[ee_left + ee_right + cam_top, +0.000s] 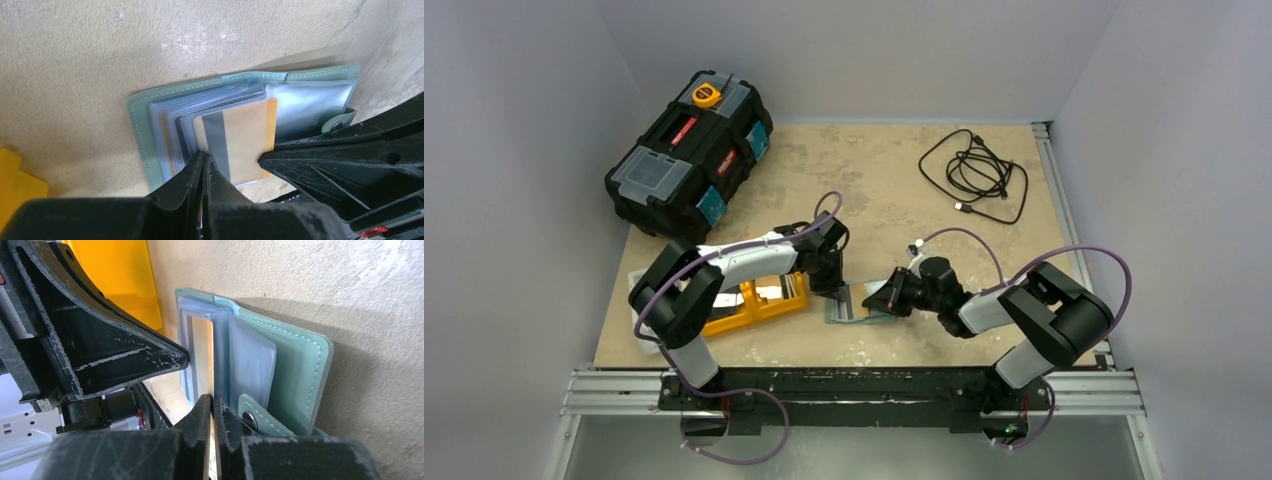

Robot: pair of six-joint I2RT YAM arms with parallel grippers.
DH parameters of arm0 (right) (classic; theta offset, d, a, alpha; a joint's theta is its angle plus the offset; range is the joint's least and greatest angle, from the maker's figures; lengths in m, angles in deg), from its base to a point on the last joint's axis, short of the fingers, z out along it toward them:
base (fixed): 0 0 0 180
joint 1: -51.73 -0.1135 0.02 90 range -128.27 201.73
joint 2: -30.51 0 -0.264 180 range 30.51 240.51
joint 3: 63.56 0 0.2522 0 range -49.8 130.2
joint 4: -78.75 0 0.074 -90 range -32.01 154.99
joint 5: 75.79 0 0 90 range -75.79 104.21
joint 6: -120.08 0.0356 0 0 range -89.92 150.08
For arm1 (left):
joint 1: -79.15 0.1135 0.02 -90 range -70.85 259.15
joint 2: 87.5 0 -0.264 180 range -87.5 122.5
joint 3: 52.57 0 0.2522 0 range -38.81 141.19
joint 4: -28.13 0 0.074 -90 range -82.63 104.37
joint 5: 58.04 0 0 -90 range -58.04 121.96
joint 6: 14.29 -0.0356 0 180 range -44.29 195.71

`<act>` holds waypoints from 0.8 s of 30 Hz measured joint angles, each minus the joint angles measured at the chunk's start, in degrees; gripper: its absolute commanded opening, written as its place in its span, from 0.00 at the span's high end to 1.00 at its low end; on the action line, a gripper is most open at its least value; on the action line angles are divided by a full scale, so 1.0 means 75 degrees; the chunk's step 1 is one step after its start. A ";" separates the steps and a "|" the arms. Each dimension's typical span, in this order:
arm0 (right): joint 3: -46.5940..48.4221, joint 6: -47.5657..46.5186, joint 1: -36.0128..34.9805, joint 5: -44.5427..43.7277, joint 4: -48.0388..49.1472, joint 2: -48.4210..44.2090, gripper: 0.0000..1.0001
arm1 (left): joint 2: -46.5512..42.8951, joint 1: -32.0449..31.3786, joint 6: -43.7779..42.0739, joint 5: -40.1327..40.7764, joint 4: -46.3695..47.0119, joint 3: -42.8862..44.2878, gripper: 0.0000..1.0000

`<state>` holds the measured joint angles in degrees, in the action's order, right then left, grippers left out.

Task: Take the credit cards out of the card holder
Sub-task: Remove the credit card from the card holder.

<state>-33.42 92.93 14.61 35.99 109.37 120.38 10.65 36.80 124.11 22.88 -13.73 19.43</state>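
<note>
The grey-green card holder (849,308) lies open on the table between my two grippers, its clear plastic sleeves fanned out (165,125). A tan credit card (245,140) with a grey stripe sticks partway out of a sleeve. My left gripper (205,156) is shut, its tips resting on the sleeves beside the card's stripe. From the other side, my right gripper (212,399) is shut on the card's thin edge (210,355), next to the holder's snap tab (255,417). In the top view the left gripper (832,290) and right gripper (892,298) meet over the holder.
An orange tray (759,305) sits just left of the holder, with something pale and flat in it. A black toolbox (689,150) stands at the back left. A coiled black cable (974,175) lies at the back right.
</note>
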 measured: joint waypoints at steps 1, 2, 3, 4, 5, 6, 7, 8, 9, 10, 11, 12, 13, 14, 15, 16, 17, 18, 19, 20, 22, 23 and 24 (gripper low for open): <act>-0.0003 -0.0006 0.0003 -0.0017 -0.0047 -0.0041 1.00 | 0.0006 0.0000 0.0006 -0.0012 0.0009 0.0000 1.00; -0.0006 -0.0012 0.0012 -0.0035 -0.0099 -0.0079 1.00 | 0.0012 0.0000 0.0009 -0.0023 0.0020 0.0000 1.00; -0.0009 -0.0020 0.0026 -0.0041 -0.0119 -0.0105 0.98 | 0.0015 0.0003 0.0009 -0.0038 0.0032 0.0000 1.00; -0.0020 -0.0026 0.0035 -0.0041 -0.0122 -0.0108 0.96 | 0.0015 0.0003 0.0009 -0.0038 0.0035 0.0000 1.00; -0.0044 -0.0032 0.0052 -0.0041 -0.0111 -0.0108 0.93 | 0.0015 0.0003 0.0009 -0.0038 0.0032 0.0000 1.00; -0.0082 -0.0041 0.0076 -0.0041 -0.0105 -0.0108 0.90 | 0.0015 0.0015 0.0006 -0.0035 0.0017 0.0000 1.00; -0.0114 -0.0038 0.0108 -0.0041 -0.0090 -0.0105 0.89 | 0.0015 0.0029 0.0006 -0.0044 0.0017 0.0000 1.00; -0.0143 -0.0044 0.0125 -0.0035 -0.0082 -0.0096 0.88 | 0.0015 0.0032 0.0006 -0.0044 0.0017 0.0000 1.00; -0.0163 -0.0041 0.0149 -0.0026 -0.0058 -0.0079 0.87 | 0.0015 0.0038 0.0006 -0.0044 0.0015 0.0000 1.00; -0.0181 -0.0035 0.0157 -0.0015 -0.0006 -0.0038 0.87 | 0.0015 0.0038 0.0006 -0.0044 0.0017 0.0000 1.00; -0.0184 -0.0029 0.0160 0.0009 0.0050 0.0009 0.85 | 0.0015 0.0038 0.0006 -0.0044 0.0017 0.0000 1.00; -0.0187 -0.0023 0.0157 0.0032 0.0099 0.0055 0.83 | 0.0015 0.0038 0.0006 -0.0044 0.0017 0.0000 1.00; -0.0187 -0.0006 0.0157 0.0055 0.0204 0.0128 0.81 | 0.0015 0.0038 0.0006 -0.0044 0.0017 0.0000 1.00; -0.0187 0.0012 0.0157 0.0076 0.0283 0.0192 0.79 | 0.0015 0.0038 0.0006 -0.0044 0.0017 0.0000 1.00; -0.0187 0.0026 0.0157 0.0099 0.0347 0.0248 0.79 | 0.0015 0.0038 0.0006 -0.0044 0.0017 0.0000 1.00; -0.0187 0.0029 0.0157 0.0122 0.0417 0.0297 0.79 | 0.0015 0.0038 0.0006 -0.0047 0.0017 0.0000 1.00; -0.0187 0.0038 0.0157 0.0152 0.0487 0.0344 0.79 | 0.0015 0.0038 0.0006 -0.0047 0.0017 0.0000 1.00; -0.0187 0.0050 0.0157 0.0181 0.0542 0.0376 0.79 | 0.0015 0.0038 0.0006 -0.0047 0.0017 0.0000 1.00; -0.0187 0.0070 0.0157 0.0207 0.0580 0.0402 0.79 | 0.0015 0.0038 0.0006 -0.0047 0.0017 0.0000 1.00; -0.0187 0.0087 0.0160 0.0224 0.0629 0.0434 0.79 | 0.0015 0.0038 0.0006 -0.0047 0.0017 0.0000 1.00; -0.0192 0.0143 0.0172 0.0239 0.0717 0.0484 0.79 | 0.0017 0.0038 0.0006 -0.0047 0.0017 0.0000 1.00; -0.0216 0.0169 0.0184 0.0245 0.0775 0.0487 0.79 | 0.0017 0.0038 0.0006 -0.0050 0.0017 0.0000 1.00; -0.0236 0.0175 0.0195 0.0245 0.0816 0.0490 0.78 | 0.0017 0.0038 0.0006 -0.0050 0.0017 0.0000 1.00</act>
<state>-35.19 94.24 16.07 37.83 115.49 124.05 10.78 37.09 124.16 22.51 -13.60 19.43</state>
